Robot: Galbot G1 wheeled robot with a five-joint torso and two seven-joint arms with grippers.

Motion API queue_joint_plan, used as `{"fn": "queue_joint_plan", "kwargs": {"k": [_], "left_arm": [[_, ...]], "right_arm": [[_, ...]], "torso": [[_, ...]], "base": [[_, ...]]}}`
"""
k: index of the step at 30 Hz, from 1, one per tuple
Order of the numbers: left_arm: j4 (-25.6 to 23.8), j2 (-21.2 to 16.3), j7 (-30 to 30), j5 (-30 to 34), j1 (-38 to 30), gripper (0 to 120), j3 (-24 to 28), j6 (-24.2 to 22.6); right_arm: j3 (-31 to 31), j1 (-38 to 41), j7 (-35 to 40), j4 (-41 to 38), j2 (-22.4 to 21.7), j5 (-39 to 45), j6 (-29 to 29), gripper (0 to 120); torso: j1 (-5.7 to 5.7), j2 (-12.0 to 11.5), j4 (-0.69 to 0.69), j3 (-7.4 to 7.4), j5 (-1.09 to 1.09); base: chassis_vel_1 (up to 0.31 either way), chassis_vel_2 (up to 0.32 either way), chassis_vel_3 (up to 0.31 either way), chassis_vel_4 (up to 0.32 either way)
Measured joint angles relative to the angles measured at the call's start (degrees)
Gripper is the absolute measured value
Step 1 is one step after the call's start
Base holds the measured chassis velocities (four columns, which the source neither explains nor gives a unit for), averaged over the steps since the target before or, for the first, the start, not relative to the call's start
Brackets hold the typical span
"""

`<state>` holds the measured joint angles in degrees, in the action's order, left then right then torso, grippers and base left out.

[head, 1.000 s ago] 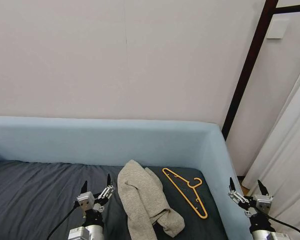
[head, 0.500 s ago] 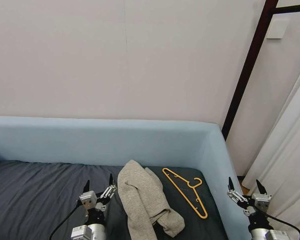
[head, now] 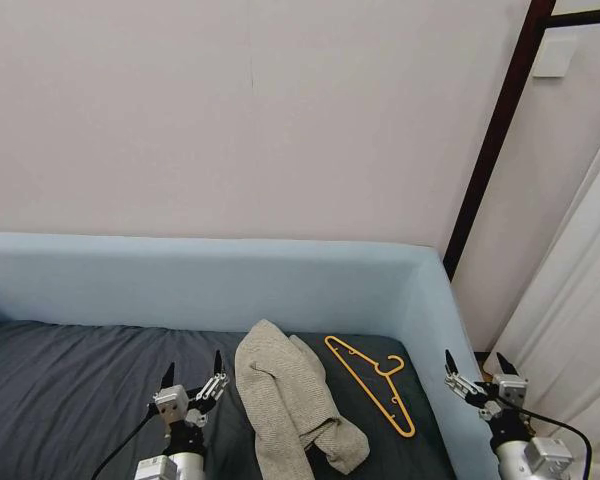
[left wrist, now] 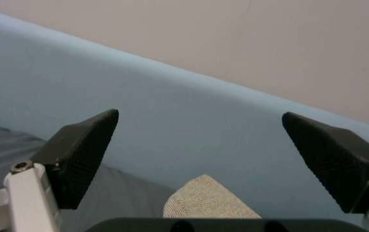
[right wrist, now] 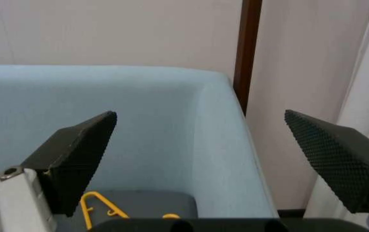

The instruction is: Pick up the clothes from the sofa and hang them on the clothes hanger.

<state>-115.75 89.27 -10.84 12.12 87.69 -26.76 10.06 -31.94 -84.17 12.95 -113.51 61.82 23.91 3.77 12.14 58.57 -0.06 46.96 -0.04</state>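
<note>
A beige knitted garment (head: 290, 403) lies crumpled on the dark sofa seat (head: 70, 380); its top also shows in the left wrist view (left wrist: 207, 204). An orange plastic hanger (head: 372, 380) lies flat just right of the garment, and its hook end appears in the right wrist view (right wrist: 101, 205). My left gripper (head: 192, 378) stands open above the seat, left of the garment, holding nothing. Over the sofa's right armrest my right gripper (head: 478, 372) is open and empty, right of the hanger.
The light blue sofa backrest (head: 200, 280) runs across behind the seat, and its right armrest (head: 432, 350) borders the hanger. A dark door frame (head: 495, 130) and a white curtain (head: 570, 300) stand to the right. A plain wall lies behind.
My right gripper has shifted left, toward the armrest. My left gripper has barely moved. Garment and hanger lie as before.
</note>
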Motion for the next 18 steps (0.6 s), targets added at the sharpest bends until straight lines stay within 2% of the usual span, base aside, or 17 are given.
{"fn": "queue_joint_plan", "kwargs": {"k": [3, 5, 7, 8, 9, 12, 13, 14, 17, 18], "left_arm": [[-0.02, -0.51, -0.58, -0.63, 0.96, 100, 0.05, 0.03], [0.26, -1.90, -1.54, -0.73, 1.79, 100, -0.19, -0.01], [0.22, -2.55, -1.64, -0.96, 2.75, 100, -0.15, 0.22], [0.04, -2.69, -1.74, -1.37, 3.70, 100, -0.35, 0.71], [0.04, -2.69, -1.74, -1.37, 3.70, 100, -0.35, 0.71], [-0.27, -3.21, -2.72, -2.73, 5.45, 100, -2.09, 2.16], [-0.27, -3.21, -2.72, -2.73, 5.45, 100, -2.09, 2.16], [-0.31, -3.37, -3.14, -2.79, 5.68, 100, -2.51, 2.27], [-0.13, -4.30, -4.84, -3.27, 6.22, 100, -5.11, 2.24], [-0.13, -4.30, -4.84, -3.27, 6.22, 100, -5.11, 2.24]], "right_arm": [[1.10, 2.52, -0.08, 0.67, -1.25, 2.85, -1.58, 100], [4.23, 7.06, 0.85, 2.29, -2.15, 8.07, -4.89, 100], [7.47, 10.96, 1.74, 4.51, -2.21, 10.60, -6.05, 100], [10.33, 13.81, 1.99, 6.39, -2.10, 12.00, -6.56, 100], [10.33, 13.81, 1.99, 6.39, -2.10, 12.00, -6.56, 100], [18.52, 21.28, 2.14, 11.63, -1.23, 16.13, -7.97, 100], [18.52, 21.28, 2.14, 11.63, -1.23, 16.13, -7.97, 100], [20.19, 22.70, 2.31, 12.71, -0.97, 17.51, -8.43, 100], [27.08, 29.40, 2.47, 18.36, 0.58, 26.24, -11.20, 100], [27.08, 29.40, 2.47, 18.36, 0.58, 26.24, -11.20, 100]], "torso": [[0.00, 0.00, -0.05, 0.00, -0.02], [0.00, 0.00, 0.01, 0.00, -0.02], [0.00, 0.00, -0.05, 0.00, -0.02], [0.00, 0.00, -0.03, 0.00, -0.02], [0.00, 0.00, -0.03, 0.00, -0.02], [0.00, 0.00, 0.06, 0.01, 0.00], [0.00, 0.00, 0.06, 0.01, 0.00], [0.00, 0.00, 0.01, 0.01, -0.01], [0.00, 0.00, -0.02, 0.00, -0.02], [0.00, 0.00, -0.02, 0.00, -0.02]], "base": [[0.000, 0.000, 0.000, 0.000], [0.000, 0.000, 0.000, 0.000], [0.000, 0.000, 0.000, 0.000], [0.000, 0.000, 0.000, 0.000], [0.000, 0.000, 0.000, 0.000], [0.000, 0.000, 0.000, 0.000], [0.000, 0.000, 0.000, 0.000], [0.000, 0.000, 0.000, 0.000], [0.000, 0.000, 0.000, 0.000], [0.000, 0.000, 0.000, 0.000]]}}
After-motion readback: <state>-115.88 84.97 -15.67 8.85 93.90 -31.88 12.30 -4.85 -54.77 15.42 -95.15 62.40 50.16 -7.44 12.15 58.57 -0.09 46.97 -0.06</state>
